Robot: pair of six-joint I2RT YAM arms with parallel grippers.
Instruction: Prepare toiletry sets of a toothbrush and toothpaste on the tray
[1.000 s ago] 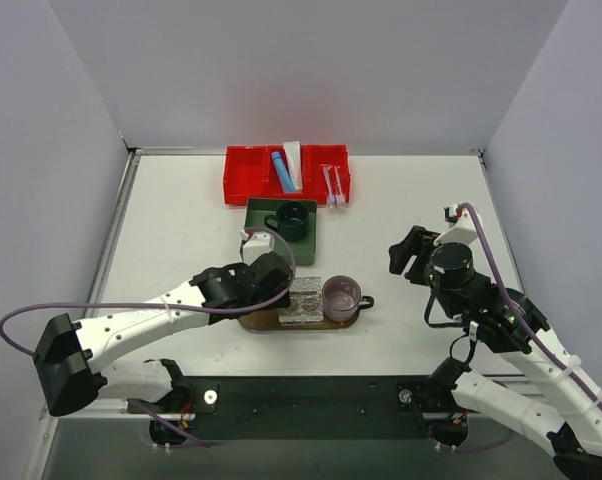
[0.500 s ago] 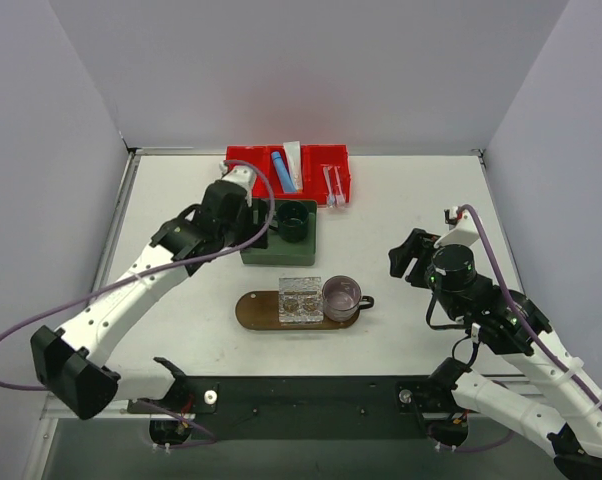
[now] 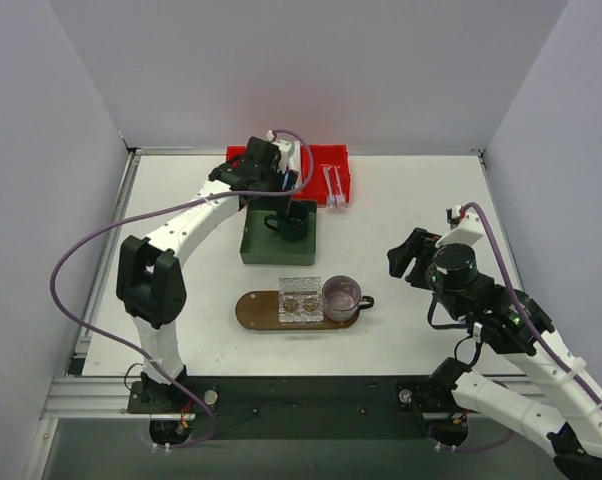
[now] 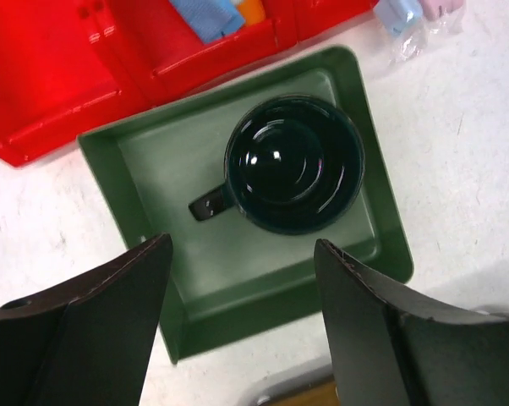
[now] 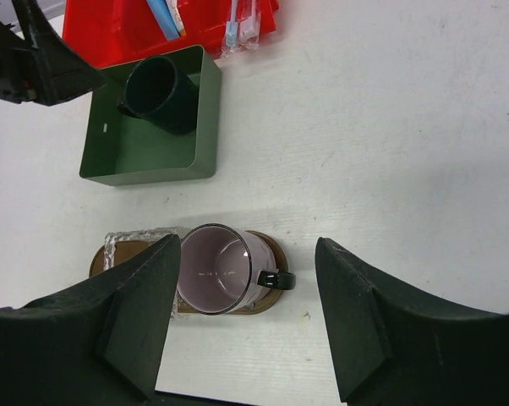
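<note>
Blue tube (image 4: 208,15) is seen in bin (image 4: 51,76) at far desk (image 3: 181,250) edge, just beyond left pincer (image 4: 242,249), axis near-to-far. That pincer is held apart; so is right pincer (image 5: 248,245), well away.

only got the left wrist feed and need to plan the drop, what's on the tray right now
Observer: The tray holds a clear square container and a pinkish mug, no tube or toothbrush.
Operator: where's the right gripper
Observer: The right gripper hovers open and empty, right of the tray.
Operator: toothbrushes?
Observer: Two toothbrushes lie at the red bin's right end, tips over its front rim.
</note>
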